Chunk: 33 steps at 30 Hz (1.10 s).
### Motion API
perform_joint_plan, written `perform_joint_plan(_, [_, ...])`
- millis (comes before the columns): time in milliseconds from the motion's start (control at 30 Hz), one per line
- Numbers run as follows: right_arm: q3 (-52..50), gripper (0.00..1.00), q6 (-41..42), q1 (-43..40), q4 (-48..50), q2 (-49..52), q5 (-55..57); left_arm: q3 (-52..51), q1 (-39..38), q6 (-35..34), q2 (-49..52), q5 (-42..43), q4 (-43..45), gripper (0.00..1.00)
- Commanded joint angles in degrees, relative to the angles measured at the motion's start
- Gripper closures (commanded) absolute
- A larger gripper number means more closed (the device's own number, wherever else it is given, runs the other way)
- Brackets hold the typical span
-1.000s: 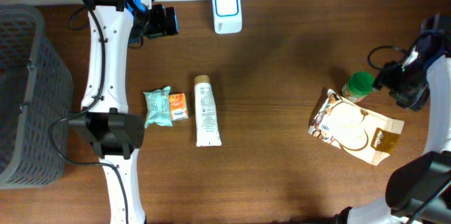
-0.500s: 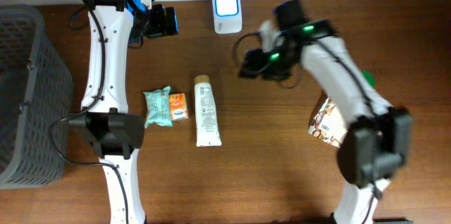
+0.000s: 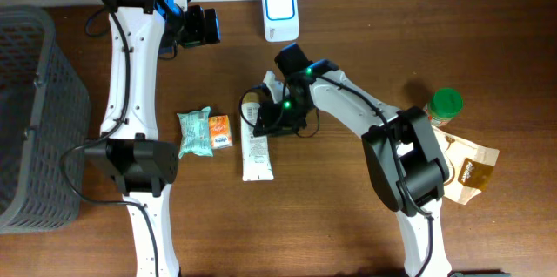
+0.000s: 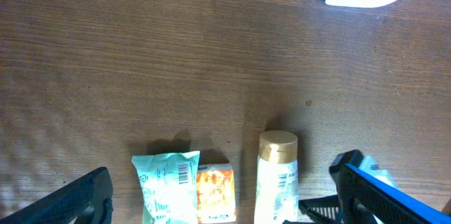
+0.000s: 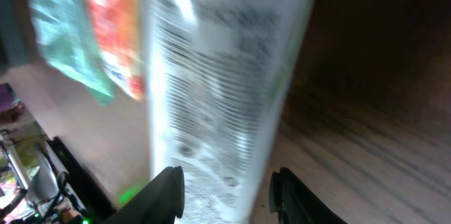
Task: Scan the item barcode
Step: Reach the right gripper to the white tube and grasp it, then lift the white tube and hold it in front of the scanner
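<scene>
Tube point(image 3: 256, 153) lying flat, right claw point(image 3: 271, 113) astride it, cannot tell if gripped; left claw point(image 3: 200, 26) wide open.

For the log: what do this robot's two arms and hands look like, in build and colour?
Both the left arm and the right arm have white tubular links with black joint housings carrying small green lights. Thin black cables loop beside them. The left arm has blue parts near its wrist. The left hand and right hand are black, each with two fingers.
</scene>
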Motion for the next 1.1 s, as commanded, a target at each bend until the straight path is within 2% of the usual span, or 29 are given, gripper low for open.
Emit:
perform_joint_plan(0, [-4.52, 0.61, 2.10, -0.04, 2.86, 0.33, -0.13, 0.55, -0.11, 0.48, -1.01, -0.44, 0.09, 0.01])
perform_joint_plan(167, [-7.34, 0.62, 2.91, 2.16, 8.28, 0.33, -0.96, 0.55, -0.11, 0.48, -1.01, -0.44, 0.09, 0.01])
perform_joint_plan(267, [-8.90, 0.62, 8.33, 4.37, 13.05, 0.33, -0.46, 0.55, -0.11, 0.48, -1.01, -0.44, 0.09, 0.01])
perform_joint_plan(333, [-10.45, 0.69, 12.48, 5.18, 15.37, 0.35, 1.79, 0.55, -0.07, 0.48, -1.01, -0.44, 0.09, 0.01])
perform_joint_plan(500, [-10.88, 0.85, 12.96, 5.03, 15.69, 0.33, 3.02, 0.55, -0.07, 0.48, -1.01, -0.44, 0.09, 0.01])
perform_joint_plan(700, [-10.86, 0.93, 12.28, 4.76, 15.02, 0.33, 2.84, 0.55, -0.07, 0.48, -1.01, -0.44, 0.09, 0.01])
perform_joint_plan(833, [-9.92, 0.96, 4.85, -0.57, 15.39, -1.55, -10.01, 0.55, -0.07, 0.48, -1.01, -0.44, 0.09, 0.01])
perform_joint_plan(1067, [-9.92, 0.96, -10.25, -11.61, 6.99, -22.62, -15.65, 0.55, -0.07, 0.48, -1.01, -0.44, 0.09, 0.01])
